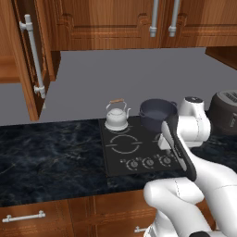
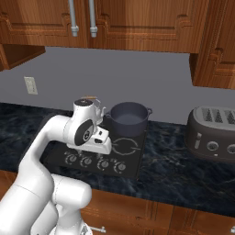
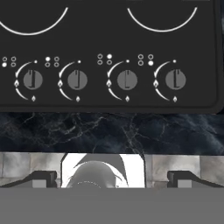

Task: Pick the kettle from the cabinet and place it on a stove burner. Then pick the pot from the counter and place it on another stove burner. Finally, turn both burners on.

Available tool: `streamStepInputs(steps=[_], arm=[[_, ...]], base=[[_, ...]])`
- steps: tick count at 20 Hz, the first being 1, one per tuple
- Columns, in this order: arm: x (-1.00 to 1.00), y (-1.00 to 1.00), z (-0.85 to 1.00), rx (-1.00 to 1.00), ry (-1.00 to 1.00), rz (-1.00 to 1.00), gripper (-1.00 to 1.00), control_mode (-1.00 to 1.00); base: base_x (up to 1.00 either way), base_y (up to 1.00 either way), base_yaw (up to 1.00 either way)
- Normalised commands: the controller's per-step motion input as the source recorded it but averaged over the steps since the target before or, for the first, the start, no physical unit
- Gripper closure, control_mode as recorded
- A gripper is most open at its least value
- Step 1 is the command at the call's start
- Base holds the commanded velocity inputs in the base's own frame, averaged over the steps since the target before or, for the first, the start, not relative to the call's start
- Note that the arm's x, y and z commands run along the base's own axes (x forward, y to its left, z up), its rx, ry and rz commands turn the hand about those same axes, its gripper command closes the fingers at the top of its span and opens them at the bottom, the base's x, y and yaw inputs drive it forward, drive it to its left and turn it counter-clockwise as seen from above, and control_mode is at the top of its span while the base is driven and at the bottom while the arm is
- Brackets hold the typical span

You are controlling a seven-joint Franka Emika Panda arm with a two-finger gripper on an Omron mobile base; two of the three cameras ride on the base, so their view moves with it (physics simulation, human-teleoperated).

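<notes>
The silver kettle (image 1: 116,116) stands on the back left burner of the black cooktop (image 1: 115,159). Beside it, the dark grey pot (image 1: 157,113) sits on the back right burner; in the right base view the pot (image 2: 128,118) is plain, while the kettle (image 2: 95,106) is mostly hidden behind my arm. My gripper (image 3: 111,178) hovers open over the cooktop's front edge with nothing between its fingers. It faces down at the row of knobs (image 3: 127,80). My gripper (image 2: 98,144) hangs well above the knobs (image 2: 103,164). The cabinet door (image 1: 28,60) stands open at upper left.
A dark toaster (image 2: 215,133) stands on the black marble counter (image 1: 51,157) right of the cooktop. The two front burner rings (image 3: 162,24) are bare. Drawers with silver handles (image 1: 23,216) run below the counter, and upper cupboards hang overhead.
</notes>
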Motion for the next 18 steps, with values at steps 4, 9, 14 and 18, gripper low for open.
streamStepInputs(steps=[4, 9, 14, 18], arm=[[0.21, -0.06, -0.20, 0.00, 0.00, 0.03, -1.00, -1.00], [0.21, -0.08, -0.22, 0.00, 0.00, 0.04, -1.00, -1.00], [0.17, -0.09, -0.20, 0.00, 0.00, 0.03, -1.00, -1.00], [0.14, -0.09, -0.17, 0.00, 0.00, 0.02, -1.00, -1.00]], base=[[0.00, 0.00, 0.00], [0.00, 0.00, 0.00], [0.00, 0.00, 0.00], [0.00, 0.00, 0.00]])
